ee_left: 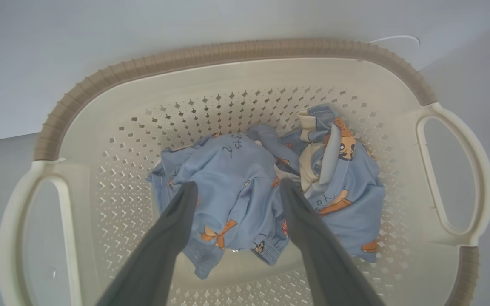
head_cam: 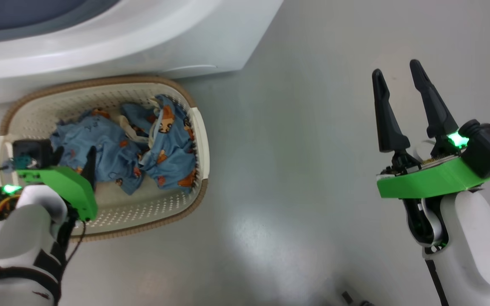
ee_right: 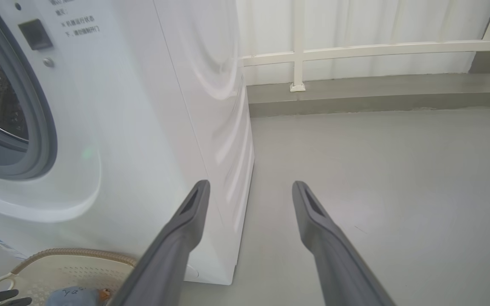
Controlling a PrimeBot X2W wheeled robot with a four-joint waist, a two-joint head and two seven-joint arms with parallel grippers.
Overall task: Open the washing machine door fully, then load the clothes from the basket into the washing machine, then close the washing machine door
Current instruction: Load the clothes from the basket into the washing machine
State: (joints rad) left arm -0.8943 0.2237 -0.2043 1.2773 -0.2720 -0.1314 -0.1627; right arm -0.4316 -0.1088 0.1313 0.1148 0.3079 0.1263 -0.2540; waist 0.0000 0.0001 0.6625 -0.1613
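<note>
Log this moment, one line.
left pincer: open, over light-blue printed fabric clothes in cream perforated plastic basket | right pincer: open, empty, beside white boxy washing machine | clothes: not gripped

Points the left tool [ee_left: 238, 185] down, jaws spread wide; holds the right tool [head_cam: 396, 68] pointing forward, jaws equally wide, empty.

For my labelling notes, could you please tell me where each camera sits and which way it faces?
Head view: head-mounted, facing down at the basket of clothes by the washing machine; left gripper, right gripper show.
Left wrist view: left wrist, facing down into the basket; own fingers show.
Right wrist view: right wrist, facing level past the washing machine to a railing; own fingers show.
Shared: all see the basket and clothes.
</note>
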